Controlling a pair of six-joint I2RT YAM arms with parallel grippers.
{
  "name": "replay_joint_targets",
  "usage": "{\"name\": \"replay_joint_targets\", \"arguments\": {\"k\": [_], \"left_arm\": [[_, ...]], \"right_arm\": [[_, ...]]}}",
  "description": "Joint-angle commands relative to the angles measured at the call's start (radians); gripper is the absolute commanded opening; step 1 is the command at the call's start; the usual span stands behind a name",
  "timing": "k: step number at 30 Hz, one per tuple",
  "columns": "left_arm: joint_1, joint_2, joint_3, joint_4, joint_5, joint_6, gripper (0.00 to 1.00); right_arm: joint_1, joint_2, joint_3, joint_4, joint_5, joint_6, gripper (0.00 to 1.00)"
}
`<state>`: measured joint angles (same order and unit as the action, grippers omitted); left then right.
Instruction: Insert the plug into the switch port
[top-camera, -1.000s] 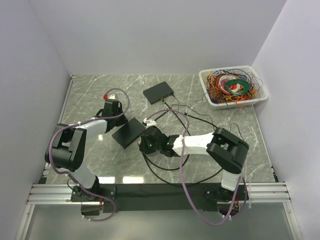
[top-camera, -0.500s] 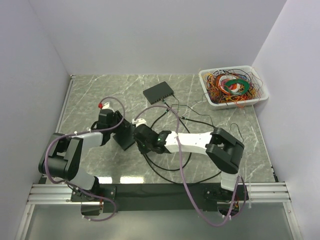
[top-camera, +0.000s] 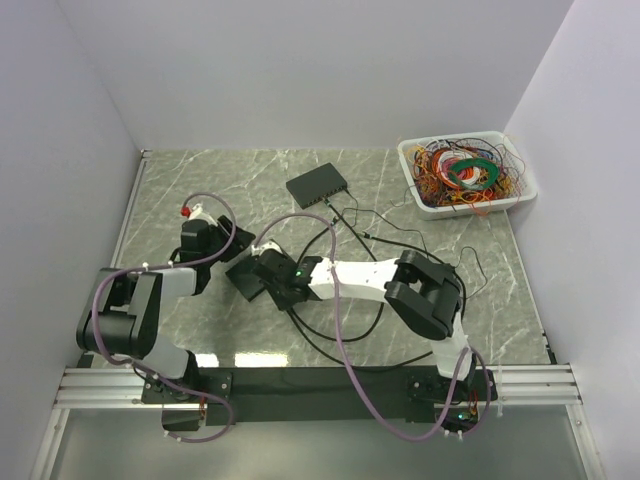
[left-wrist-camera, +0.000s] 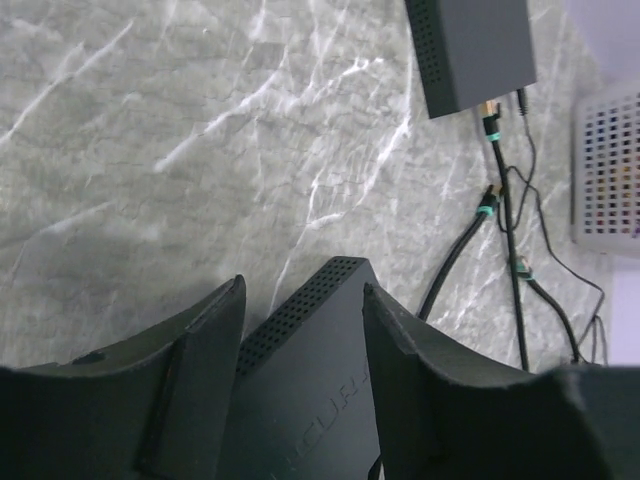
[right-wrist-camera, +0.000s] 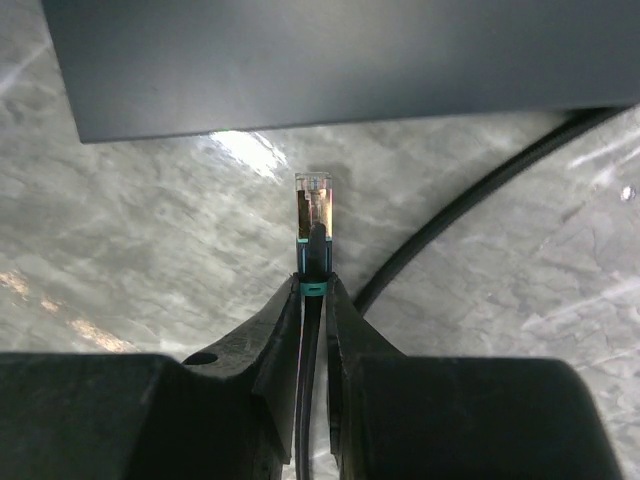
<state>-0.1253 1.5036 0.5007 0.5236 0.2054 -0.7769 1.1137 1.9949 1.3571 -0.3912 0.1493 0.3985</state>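
Right gripper (right-wrist-camera: 312, 285) clamps the cable (right-wrist-camera: 310, 335) just behind the plug (right-wrist-camera: 314, 205), leaving the connector exposed and aimed at the switch (right-wrist-camera: 340, 60) close ahead. Left gripper (left-wrist-camera: 303, 290) straddles the switch corner, jaws apart, probably to brace it.

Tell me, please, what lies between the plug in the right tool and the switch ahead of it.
Only bare table separates plug and switch in the right wrist view; a black cable passes to the right.

Left arm (top-camera: 165, 280), right arm (top-camera: 365, 275): black joints, white links, mauve cables (top-camera: 338, 325).
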Motion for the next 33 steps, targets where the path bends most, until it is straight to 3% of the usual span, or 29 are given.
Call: {"name": "replay_joint_targets", "arguments": {"k": [1, 12, 33], "left_arm": [[0.018, 0.035, -0.019, 0.111, 0.098, -0.018, 0.54], [0.019, 0.067, -0.057, 0.184, 0.173, -0.004, 0.41], [0.016, 0.147, -0.04, 0.227, 0.261, 0.014, 0.4]], "right_arm": [[0.009, 0.027, 0.06, -0.049, 0.01, -0.02, 0.0], [0.008, 0.07, 0.135, -0.078, 0.045, -0.026, 0.0], [0.008, 0.094, 0.229, -0.129, 0.091, -0.041, 0.0]]}}
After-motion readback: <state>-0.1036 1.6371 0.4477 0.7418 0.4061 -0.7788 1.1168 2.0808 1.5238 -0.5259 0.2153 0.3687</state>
